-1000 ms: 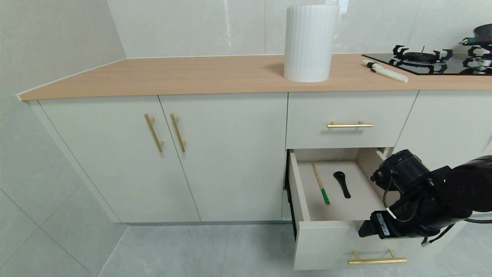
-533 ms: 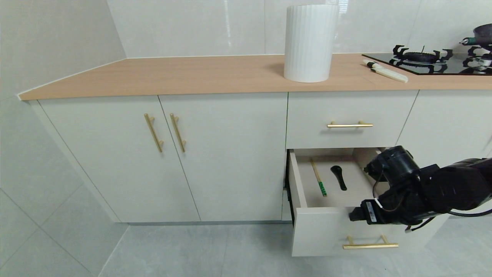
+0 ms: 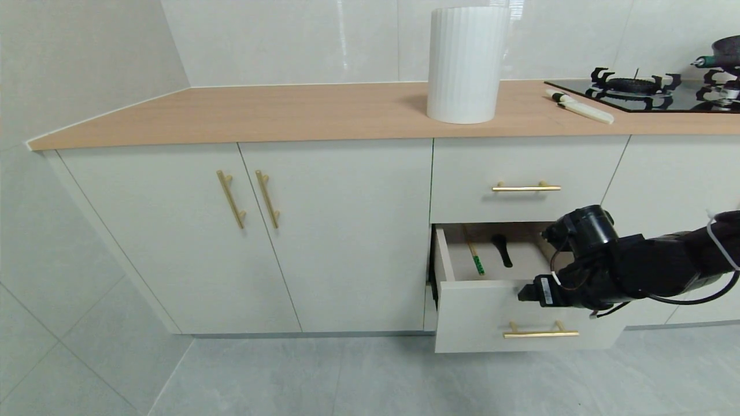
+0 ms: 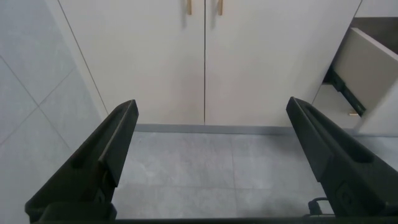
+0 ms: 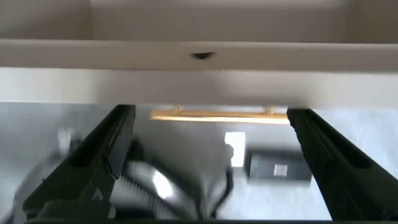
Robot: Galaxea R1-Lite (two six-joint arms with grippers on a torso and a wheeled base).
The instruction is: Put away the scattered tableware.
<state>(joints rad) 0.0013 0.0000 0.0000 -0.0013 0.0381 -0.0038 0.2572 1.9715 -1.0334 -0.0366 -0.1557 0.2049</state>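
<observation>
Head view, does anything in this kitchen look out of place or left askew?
The lower drawer stands part open, with chopsticks and a black spoon lying inside, and the right gripper is at its front. A white utensil lies loose and slanted on the countertop beside the hob. Nothing looks spilled or damaged.

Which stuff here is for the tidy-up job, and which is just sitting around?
For the job: the half-open drawer, the chopsticks and black spoon inside it, and the right tool at the drawer's front.

Just sitting around: the white jar on the counter, the stove, the cupboard doors.
</observation>
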